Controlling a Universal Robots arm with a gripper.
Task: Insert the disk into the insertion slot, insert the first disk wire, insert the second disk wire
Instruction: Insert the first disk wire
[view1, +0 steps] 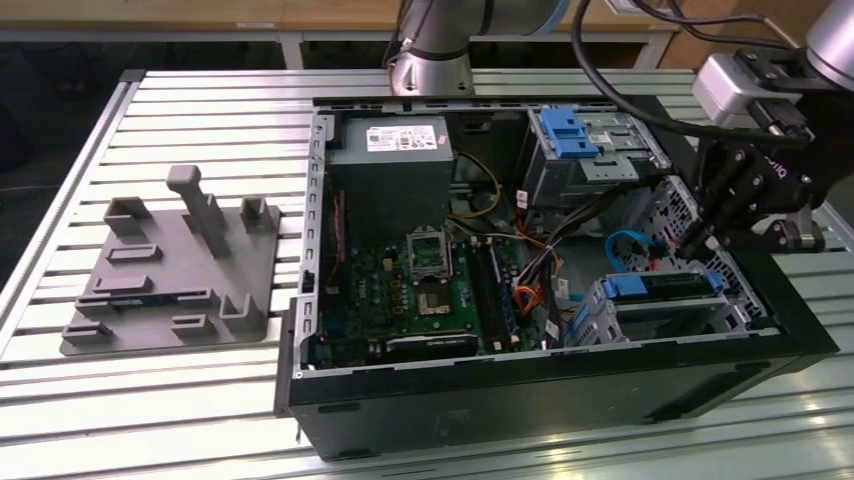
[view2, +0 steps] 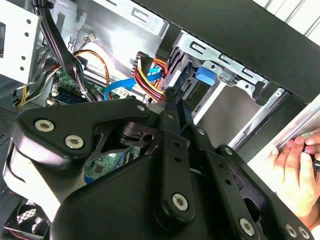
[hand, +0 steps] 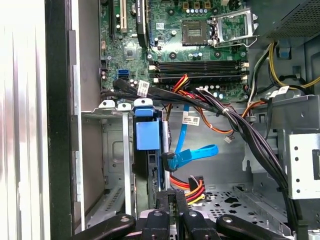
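**One crowded corner, little room to spare**

The flat grey hard drive in its bright blue plastic carrier (hand: 148, 135) stands on edge inside the boxy silver perforated drive cage (hand: 112, 150). By the look of it, it is fully home. The gripper (hand: 173, 196) has its fingers nearly closed, most likely with something small between them. Its tips are just beside the bundle of red, yellow and orange wires (hand: 189, 187). The thin light-blue ribbon cable (hand: 195, 154) loops close by, its dark plug near the disk's edge; I cannot tell whether that plug is seated.

The likeliest trouble is snagging. A sideways drift could hook the light-blue loop or drag the coloured bundle and tug a plug askew. The thick black cable run (hand: 235, 125) crosses nearby too.

Sheet-metal cage edges hem in one side. The perforated case floor (hand: 235, 200) offers the only open room. A person's hand (view2: 295, 160) rests outside the case, near the arm's links.
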